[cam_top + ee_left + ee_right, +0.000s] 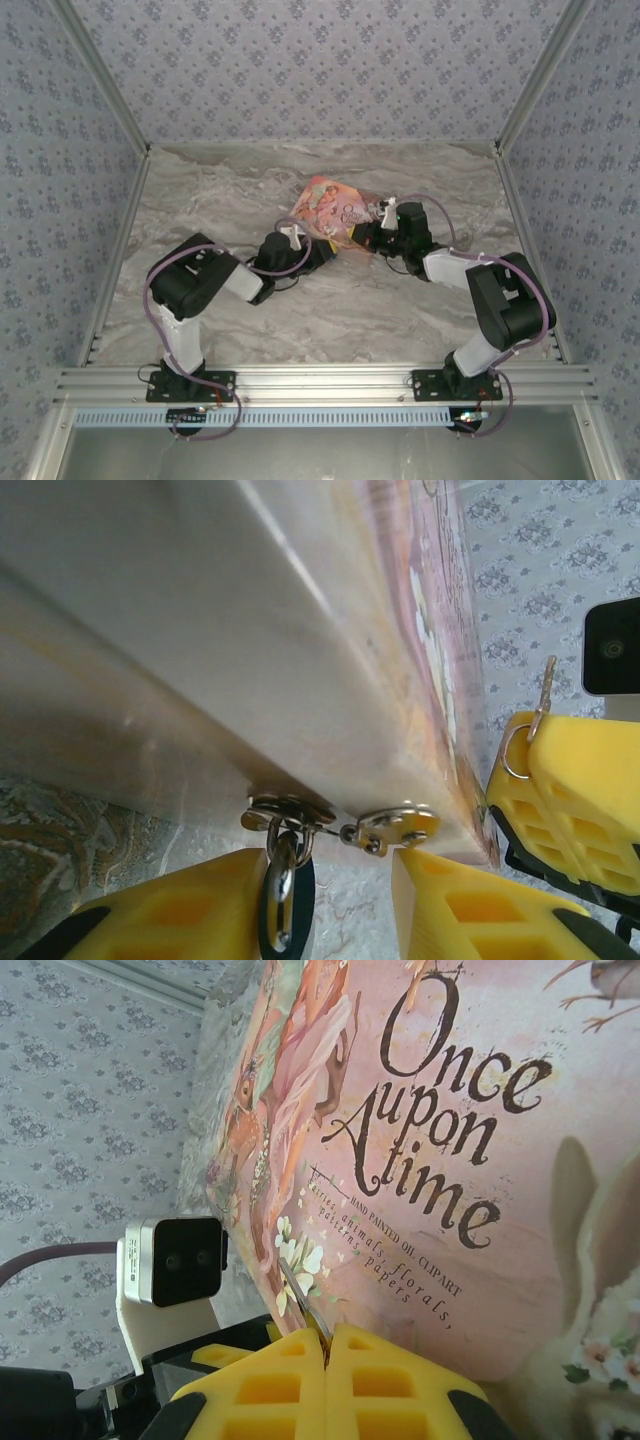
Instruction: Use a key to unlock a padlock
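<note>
Where the two arms reach in over the marbled table (300,320) in the top view, a pink box (335,208) lies between their wrists. The left gripper (316,252) sits at the box's near left corner and the right gripper (366,238) at its near right edge. The jaws and the padlock are too small to make out from here.

In the left wrist view, the pink box (250,650) looms overhead, with a silvery clasp (390,827) fixed to its lower edge. The padlock (288,895) hangs from that clasp by its thin shackle, a dark body behind a silver loop. The left gripper (325,875) is released: its yellow fingers (170,915) stand apart, with the padlock resting against the left one and clear of the right one. At the right, the right gripper (515,780) comes in beside the box's corner, with a key ring (513,750) looped at its tip and the key (548,685) sticking up above it.

In the right wrist view, the right gripper (325,1345) is clenched, its yellow pads pressed together on the key (298,1295). The thin blade rises toward the box's illustrated face (450,1160), which is lettered "Once upon a time". Whether the blade touches the box cannot be told. The left wrist's camera (180,1260) sits just left of the box.
</note>
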